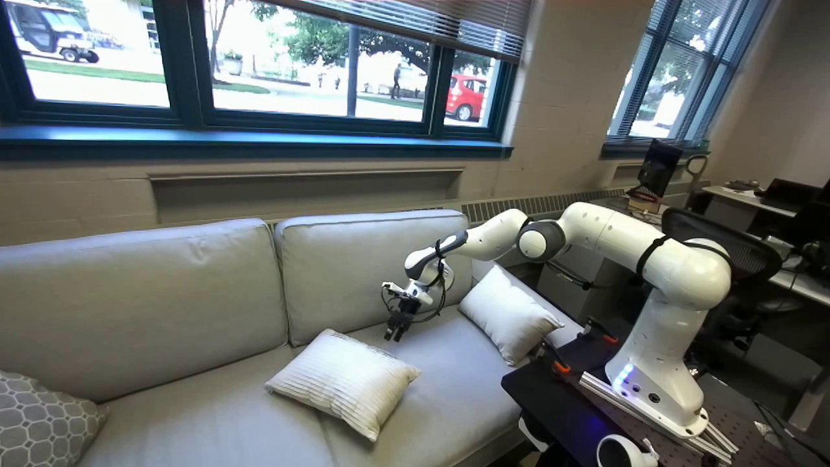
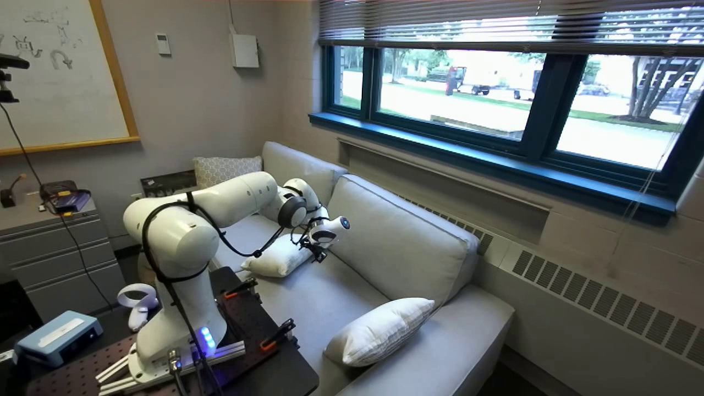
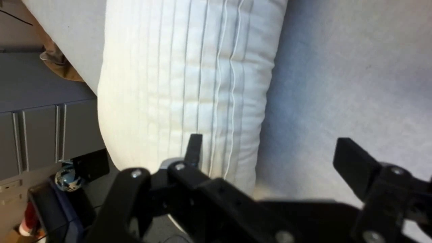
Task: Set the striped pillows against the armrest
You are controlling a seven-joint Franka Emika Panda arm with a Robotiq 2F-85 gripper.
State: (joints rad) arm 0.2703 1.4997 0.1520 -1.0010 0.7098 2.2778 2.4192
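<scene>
Middle striped pillow (image 1: pixel 343 383): lies on the sofa seat (image 1: pixel 454 383), across the seam (image 1: pixel 328 438) that divides it, well apart from the armrest (image 2: pixel 459 335). Narrow ribs on its cover show plainly in the wrist view.

Second striped pillow (image 2: pixel 385 333): tilted, leaning on the inner side of the armrest, a corner close to the backrest cushion (image 2: pixel 401 236).

Fingers (image 3: pixel 354 167): spread wide, tips angled down over the seat, just beside the middle striped pillow on its backrest side. From the wrist, one overlaps the ribbed cover in view, its mate the plain seat fabric. Contact with the pillow: cannot tell.

Robot arm (image 1: pixel 622 246): white, stretched out over the sofa. Its base (image 1: pixel 648 363) stands on metal rails (image 2: pixel 228 352) on a black counter (image 2: pixel 280 374) in front of the seat; orange-and-black clamps (image 2: pixel 279 334) along the edge facing the pillows. White controller (image 2: pixel 137 305) and blue box (image 2: pixel 59 336) near the base.

Grey patterned cushion (image 1: pixel 42 421): at the sofa end away from the armrest.

Behind the sofa: vent grille (image 2: pixel 599 302), dark-blue-framed window (image 1: pixel 311 78), blind (image 1: pixel 480 19) partly lowered, red car (image 1: pixel 465 97) outside. Whiteboard (image 2: pixel 60 71) with marker sketches on the adjoining wall, drawer cabinet (image 2: pixel 60 258) lower down.
</scene>
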